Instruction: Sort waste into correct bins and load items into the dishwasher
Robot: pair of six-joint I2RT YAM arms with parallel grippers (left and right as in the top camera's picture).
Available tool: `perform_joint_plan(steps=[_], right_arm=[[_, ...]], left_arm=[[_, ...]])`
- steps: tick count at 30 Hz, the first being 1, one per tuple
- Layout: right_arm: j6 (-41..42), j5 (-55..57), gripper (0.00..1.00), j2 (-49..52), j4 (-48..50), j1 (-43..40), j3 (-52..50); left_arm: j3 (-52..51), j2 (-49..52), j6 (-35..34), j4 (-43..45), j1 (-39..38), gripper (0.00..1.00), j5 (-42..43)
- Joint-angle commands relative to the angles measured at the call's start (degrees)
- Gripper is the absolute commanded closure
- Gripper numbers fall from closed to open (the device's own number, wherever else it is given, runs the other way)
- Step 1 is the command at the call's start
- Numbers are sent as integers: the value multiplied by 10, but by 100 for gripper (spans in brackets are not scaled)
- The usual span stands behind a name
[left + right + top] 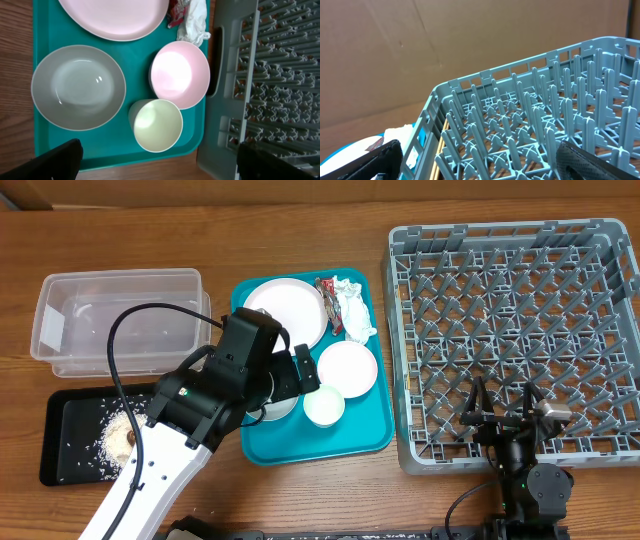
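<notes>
Overhead view is showing the teal tray (365, 435) in the middle of the table, and the round tableware is lying on it. The flat white plate (290, 310) is sitting at the far end of the tray. The pale pink bowl (180, 74) is standing nearer, at the tray's right side, and the small white cup (157, 125) is standing just beside it, close to the tray's front edge. The grey-white bowl (78, 86) is occupying the tray's front left part, upright, and from above the arm is covering most of it. In the tray's far right corner the crumpled white napkin (352, 310) is lying right beside the red shiny wrapper (326, 292), next to the plate.

Left of the teal tray the clear tub (120, 320) is standing, and nearer than it the black tray (70, 440) is holding scattered white rice grains (115, 435). Right of the teal tray the grey dish rack (520, 330) is standing with its pegs upright.

The left gripper (157, 149) is hovering above the tray's front part, its fingers spread wide apart and gripping nothing. The right gripper (500, 405) is hanging well to the right of the tray, over the rack's near edge, fingers also wide apart and holding nothing
</notes>
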Motion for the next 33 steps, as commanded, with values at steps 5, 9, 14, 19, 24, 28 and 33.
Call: perform_joint_plan(steps=[5,9,14,19,24,28,33], right_arm=[[-2,-3,0,-5,3,-2,-6],[-2,-3,0,-5,3,-2,-6],[-2,-3,0,-5,3,-2,-6],[-2,-3,0,-5,3,-2,-6],[-2,-3,0,-5,3,-2,-6],[-2,-3,0,-5,3,-2,-6],[-2,-3,0,-5,3,-2,-6]], left_arm=[[10,3,-32,3,-1,0,69],[10,3,-29,2,-2,0,63],[10,5,-29,1,-2,1,57],[10,18,-29,0,-2,9,48],[10,38,-29,0,-2,10,48],[10,63,-29,1,-2,8,48],[10,87,0,19,-2,7,48]])
